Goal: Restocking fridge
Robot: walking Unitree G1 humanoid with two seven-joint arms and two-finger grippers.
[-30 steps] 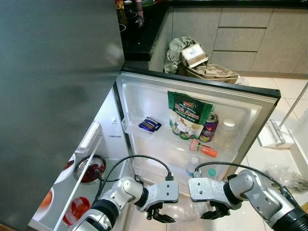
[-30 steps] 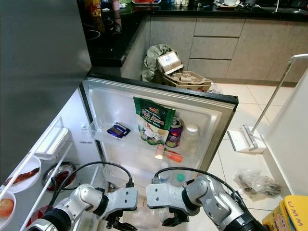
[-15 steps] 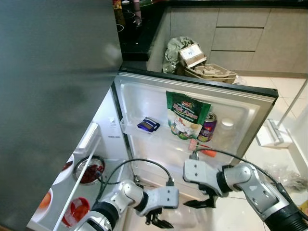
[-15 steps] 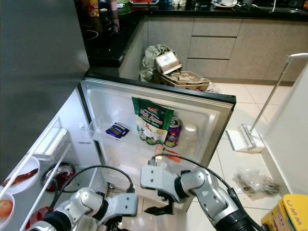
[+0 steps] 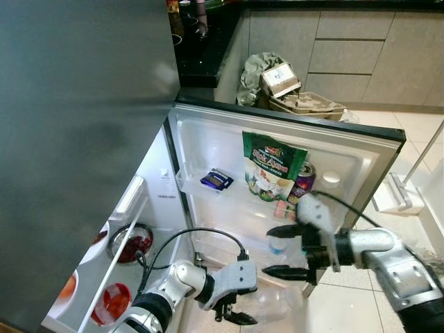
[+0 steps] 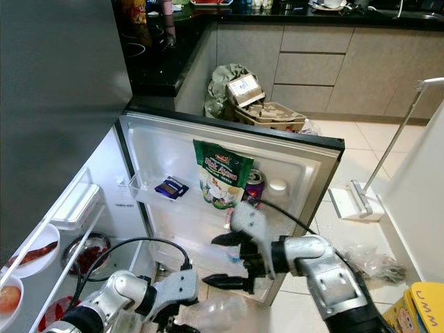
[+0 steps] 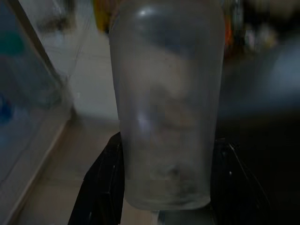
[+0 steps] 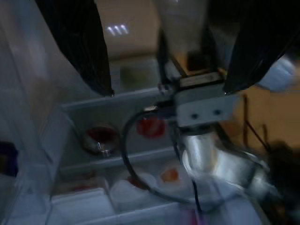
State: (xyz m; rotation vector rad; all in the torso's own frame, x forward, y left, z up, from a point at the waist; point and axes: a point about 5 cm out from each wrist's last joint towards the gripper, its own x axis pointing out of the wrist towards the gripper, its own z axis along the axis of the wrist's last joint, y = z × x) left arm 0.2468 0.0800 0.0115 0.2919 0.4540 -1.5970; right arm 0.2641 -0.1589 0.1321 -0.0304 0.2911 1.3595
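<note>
Left end effector point(image 7: 164, 206) pinches the clear jar point(image 7: 166, 103); likely slippery, rigid, grip mid-body; right end effector point(image 5: 286, 251) spread.

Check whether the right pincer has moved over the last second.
Yes. The right pincer has risen from low by the floor to in front of the fridge door, its fingers spread open near the lower door shelf.

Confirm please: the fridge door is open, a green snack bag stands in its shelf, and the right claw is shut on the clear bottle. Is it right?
Not quite. The right claw is open and holds nothing, as the left eye view shows. It is the left claw that is shut on the clear bottle, seen in the left wrist view. The fridge door is open, and the green snack bag stands in its shelf.
</note>
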